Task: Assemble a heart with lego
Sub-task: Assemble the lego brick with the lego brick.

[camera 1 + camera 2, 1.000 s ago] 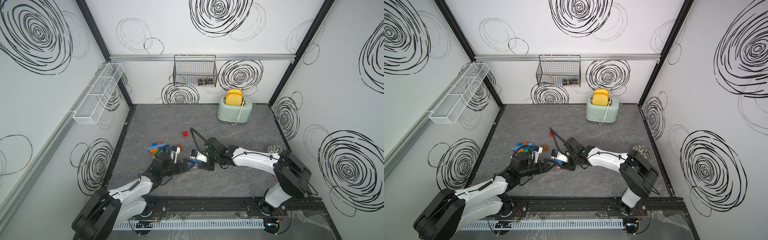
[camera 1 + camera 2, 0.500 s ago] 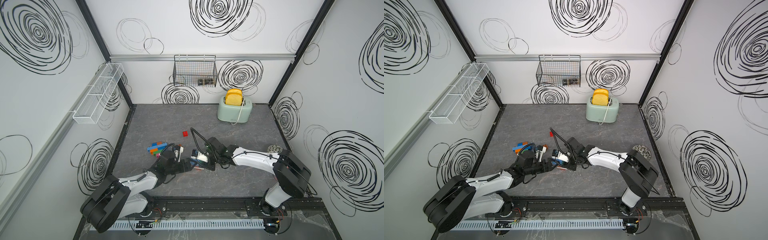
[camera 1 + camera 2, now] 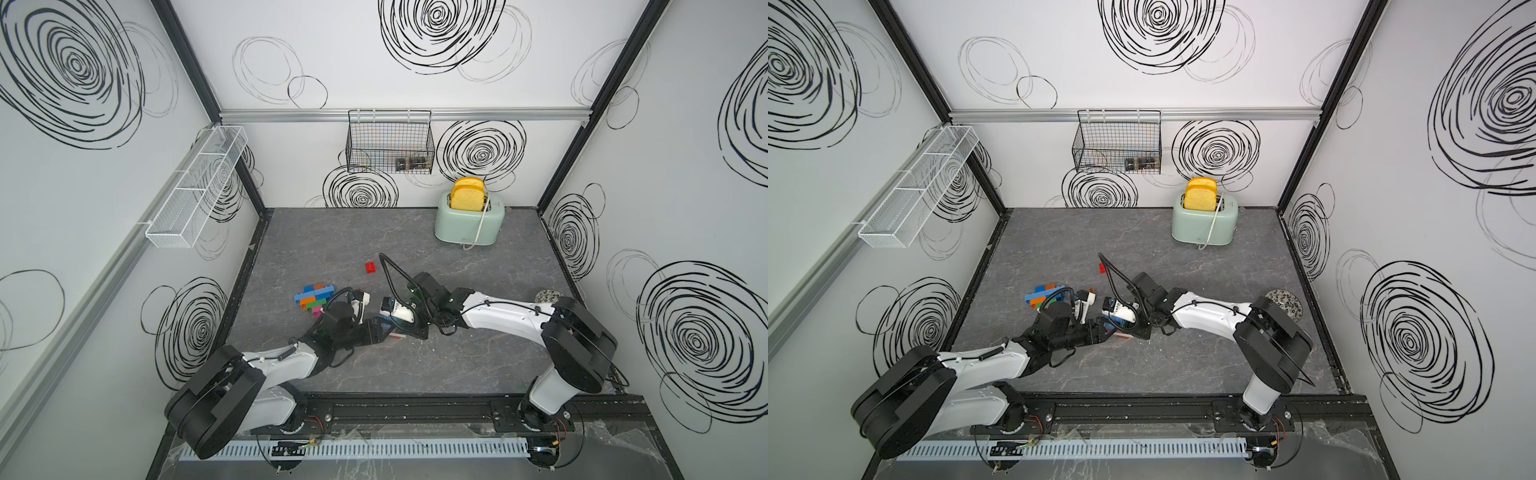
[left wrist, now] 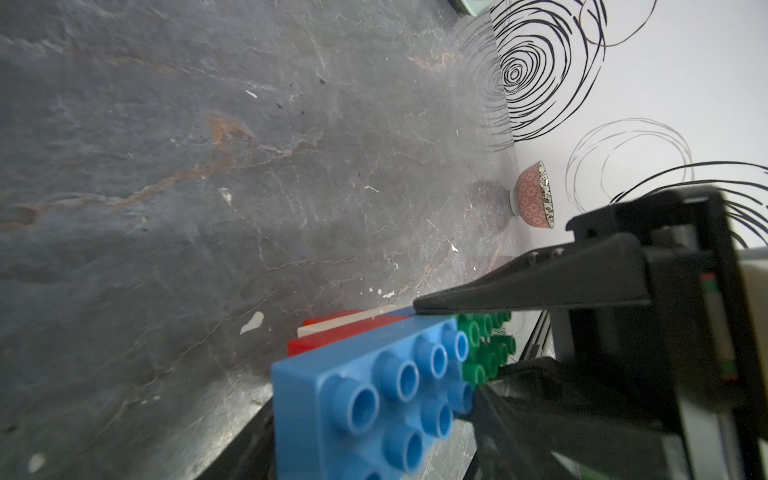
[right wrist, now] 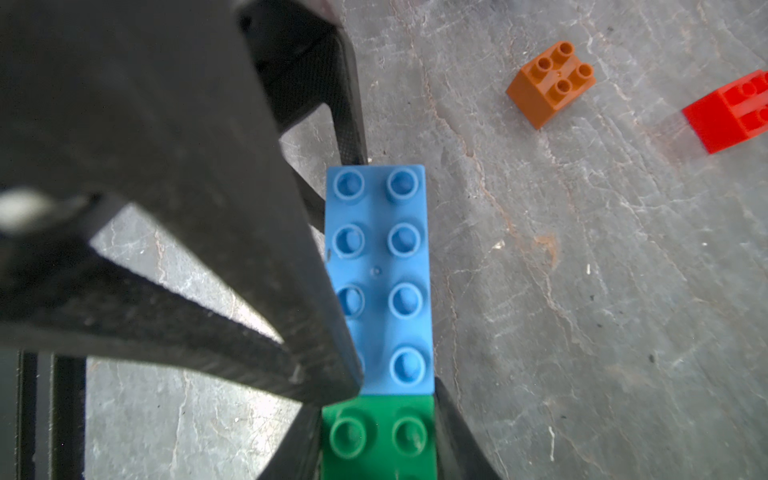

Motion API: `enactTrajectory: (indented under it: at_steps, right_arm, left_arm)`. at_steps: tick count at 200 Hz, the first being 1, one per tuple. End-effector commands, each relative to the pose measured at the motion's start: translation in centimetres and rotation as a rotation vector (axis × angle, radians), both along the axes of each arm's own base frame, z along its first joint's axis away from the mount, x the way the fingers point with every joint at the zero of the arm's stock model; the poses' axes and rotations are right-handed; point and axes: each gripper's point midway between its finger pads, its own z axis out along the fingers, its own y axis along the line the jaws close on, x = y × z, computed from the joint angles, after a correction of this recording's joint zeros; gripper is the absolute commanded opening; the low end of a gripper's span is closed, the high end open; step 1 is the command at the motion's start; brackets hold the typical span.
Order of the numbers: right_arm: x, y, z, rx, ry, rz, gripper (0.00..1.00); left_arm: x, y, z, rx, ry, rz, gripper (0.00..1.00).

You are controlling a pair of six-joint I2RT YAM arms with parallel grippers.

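Lego blue brick (image 5: 380, 278): at the front middle of the tabletop (image 3: 457, 374), end-on against green brick (image 5: 378, 440), which the right tool (image 5: 376, 415) clamps shut. Left tool (image 3: 385, 329) flanks the blue brick; I cannot tell whether it grips. I'd seat its jaws squarely on the long sides, then press evenly.

Two arms (image 3: 274, 365) (image 3: 498, 320), one toaster (image 3: 465, 228), two toast slices (image 3: 467, 195), one bowl (image 4: 534, 195), two wall baskets (image 3: 388, 145) (image 3: 195, 195).
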Motion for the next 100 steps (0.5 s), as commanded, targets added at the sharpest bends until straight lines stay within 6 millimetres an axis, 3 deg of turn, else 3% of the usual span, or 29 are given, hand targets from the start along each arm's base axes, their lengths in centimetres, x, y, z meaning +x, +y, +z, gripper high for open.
enactTrajectory:
  at_steps: [1,28,100]
  right_arm:
    - [-0.8,-1.1,-2.5,-0.081,0.056,0.011,0.34]
    - [-0.9,-1.0,-2.7,-0.084,0.068,0.012,0.34]
    - [-1.2,-1.2,-3.4,-0.103,0.092,0.015,0.34]
  left_arm:
    - [-0.7,1.1,-2.1,0.042,0.051,0.034,0.72]
    - [-0.3,1.5,-1.1,-0.031,0.060,0.082,0.80]
    - [0.0,1.9,2.9,-0.340,0.040,0.142,0.80]
